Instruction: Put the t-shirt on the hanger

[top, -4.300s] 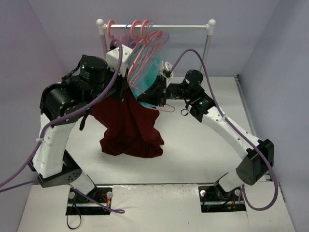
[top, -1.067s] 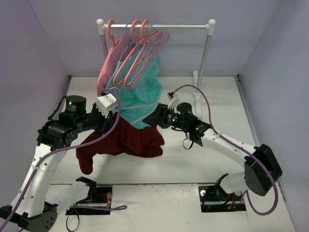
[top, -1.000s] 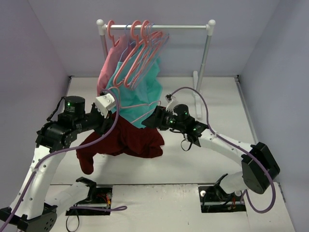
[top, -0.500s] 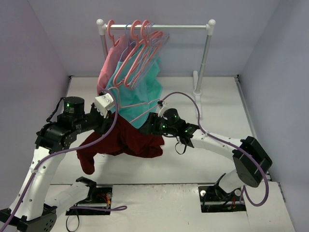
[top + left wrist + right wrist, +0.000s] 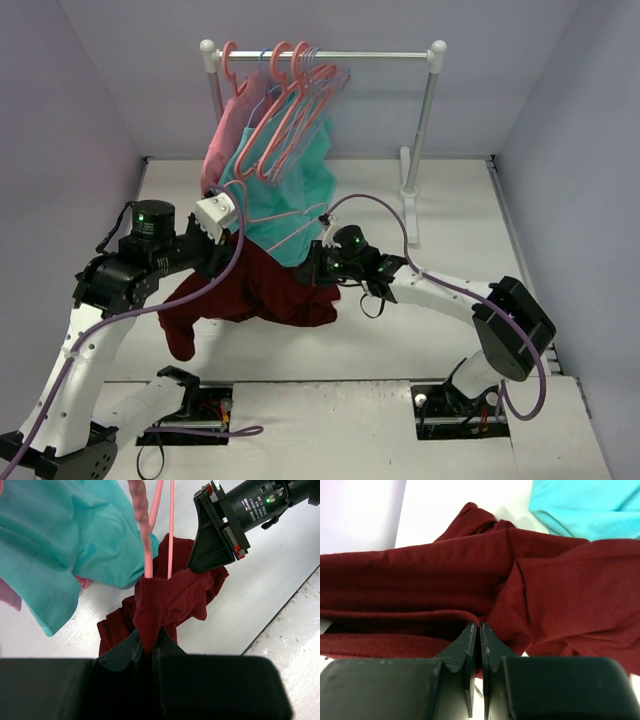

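Note:
The dark maroon t-shirt [image 5: 270, 290] hangs bunched from my left gripper [image 5: 233, 250] and trails onto the table. In the left wrist view my left gripper [image 5: 150, 647] is shut on a fold of the t-shirt [image 5: 170, 600]. Two rods of the salmon-pink hanger [image 5: 171, 530] run down into that fold. The hanger [image 5: 290, 215] lies slanted between the two arms in the top view. My right gripper [image 5: 312, 268] is at the shirt's right side. In the right wrist view its jaws [image 5: 480, 626] are closed, with nothing showing between them, and the tips press a seam of the t-shirt [image 5: 470, 570].
A white clothes rack [image 5: 330, 55] stands at the back, its right post [image 5: 420, 120] on the table. It carries several pink hangers [image 5: 290, 110], a teal garment [image 5: 300, 180] and a pink garment [image 5: 222, 150]. Lilac walls close both sides.
Over four seconds my left arm came down from the rack with the shirt. In the last second my right gripper slid left and down against the shirt. The left arm held still.

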You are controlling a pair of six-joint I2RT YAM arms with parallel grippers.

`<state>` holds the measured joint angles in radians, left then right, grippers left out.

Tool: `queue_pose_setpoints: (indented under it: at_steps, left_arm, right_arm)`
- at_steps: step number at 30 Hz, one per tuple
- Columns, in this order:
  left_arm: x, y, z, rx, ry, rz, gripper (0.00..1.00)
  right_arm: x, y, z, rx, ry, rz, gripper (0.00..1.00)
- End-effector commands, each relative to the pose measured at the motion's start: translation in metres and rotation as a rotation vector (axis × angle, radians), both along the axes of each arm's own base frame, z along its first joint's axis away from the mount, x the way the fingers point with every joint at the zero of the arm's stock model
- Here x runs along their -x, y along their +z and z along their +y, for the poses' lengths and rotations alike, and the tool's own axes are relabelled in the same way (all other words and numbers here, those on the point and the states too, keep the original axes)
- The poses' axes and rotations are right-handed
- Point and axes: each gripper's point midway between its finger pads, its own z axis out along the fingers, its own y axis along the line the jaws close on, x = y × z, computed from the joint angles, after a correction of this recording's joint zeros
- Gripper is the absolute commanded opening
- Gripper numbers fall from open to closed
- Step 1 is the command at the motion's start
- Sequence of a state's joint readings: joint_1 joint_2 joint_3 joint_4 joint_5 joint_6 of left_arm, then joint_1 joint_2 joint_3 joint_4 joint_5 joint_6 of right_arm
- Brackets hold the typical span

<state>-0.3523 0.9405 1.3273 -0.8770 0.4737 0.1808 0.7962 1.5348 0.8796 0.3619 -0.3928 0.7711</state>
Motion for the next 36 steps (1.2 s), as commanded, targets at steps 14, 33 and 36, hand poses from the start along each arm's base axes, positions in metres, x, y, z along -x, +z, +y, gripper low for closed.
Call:
queue_pose_setpoints:
  at_steps: [14,33,36]
  left_arm:
    - [0.019,0.028,-0.021,0.095,-0.169,-0.12,0.0]
    - [-0.009,0.038,-0.029,0.027,-0.172,-0.125,0.0]
    - [-0.018,0.056,-0.039,0.015,-0.185,-0.165,0.0]
  right_arm:
    - [-0.086,0.084,-0.113,0.156,-0.222,-0.406,0.0]
    - [-0.113,0.213,-0.134,0.209,-0.18,-0.754,0.0]
    - [-0.11,0.241,-0.124,0.162,-0.141,-0.806,0.0]
